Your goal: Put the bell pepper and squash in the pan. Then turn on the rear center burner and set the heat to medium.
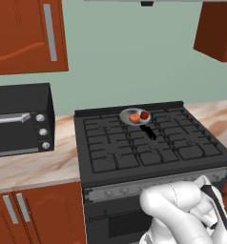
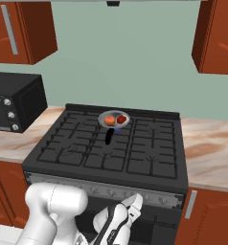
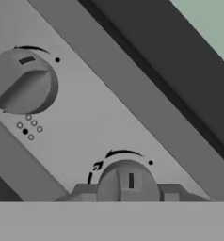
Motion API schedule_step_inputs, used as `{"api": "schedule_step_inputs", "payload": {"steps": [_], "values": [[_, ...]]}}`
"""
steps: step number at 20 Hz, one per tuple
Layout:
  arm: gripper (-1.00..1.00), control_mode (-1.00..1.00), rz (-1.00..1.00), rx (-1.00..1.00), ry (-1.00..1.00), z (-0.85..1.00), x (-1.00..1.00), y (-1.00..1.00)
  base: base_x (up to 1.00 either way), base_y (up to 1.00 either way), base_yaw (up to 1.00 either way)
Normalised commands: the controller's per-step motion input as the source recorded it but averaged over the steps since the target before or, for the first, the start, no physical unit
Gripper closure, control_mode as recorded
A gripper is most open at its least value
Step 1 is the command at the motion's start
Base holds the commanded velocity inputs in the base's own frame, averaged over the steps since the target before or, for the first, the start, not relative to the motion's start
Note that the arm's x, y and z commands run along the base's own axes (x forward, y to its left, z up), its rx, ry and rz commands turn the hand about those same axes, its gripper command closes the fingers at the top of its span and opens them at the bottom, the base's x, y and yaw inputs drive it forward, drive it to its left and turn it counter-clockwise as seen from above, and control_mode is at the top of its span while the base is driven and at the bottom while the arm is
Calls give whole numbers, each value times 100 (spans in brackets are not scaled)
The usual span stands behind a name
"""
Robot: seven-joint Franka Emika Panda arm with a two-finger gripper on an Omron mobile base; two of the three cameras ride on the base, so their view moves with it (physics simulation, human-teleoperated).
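While closed, end effector (image 3: 127, 192) grips knob (image 3: 128, 181) — tight.

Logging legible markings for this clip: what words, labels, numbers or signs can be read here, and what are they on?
Words, brands, numbers: none readable in any view.
Stove control panel, hand view: small dot clusters and curved arc marks beside each knob; symbols, not text.
Upper knob: a short dark pointer bar.
Lower knob: a short dark pointer bar.
Toaster oven dials: any markings too small to read.

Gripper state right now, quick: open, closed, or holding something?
Gripper: closed on a stove knob on the range's front panel, one finger on each side of it.
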Motion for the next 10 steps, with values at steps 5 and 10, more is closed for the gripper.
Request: {"api": "schedule_step_inputs", "payload": {"steps": [5, 10], "values": [[100, -100, 0, -31, 0, -24, 0, 0, 0, 0, 0], [100, -100, 1, -30, 0, -26, 0, 0, 0, 0, 0]]}}
